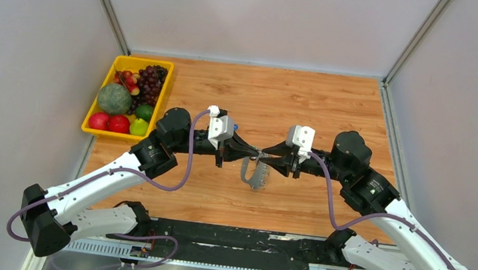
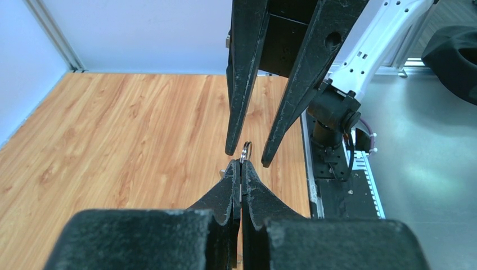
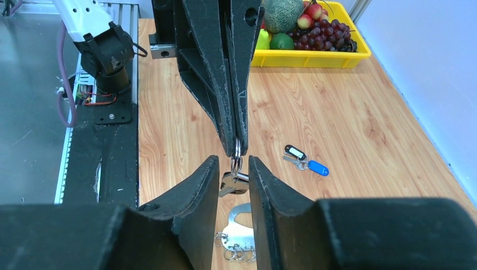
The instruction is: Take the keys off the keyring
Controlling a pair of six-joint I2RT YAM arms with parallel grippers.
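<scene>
Right wrist | right gripper [image 3: 233,169] jaws parted astride ring | left gripper [image 3: 236,151] clenched on keyring [image 3: 237,163], held above mid-tabletop | next: pinch ring squarely, left gripper lets go | loose keys [image 3: 306,163] lie on tabletop beyond

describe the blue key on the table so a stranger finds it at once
Start at the yellow fruit tray in the far left corner of the table and scan the bare wood towards the middle. Two small keys lie together there; the blue key has a bright blue head, unlike the black-and-white key beside it.
</scene>
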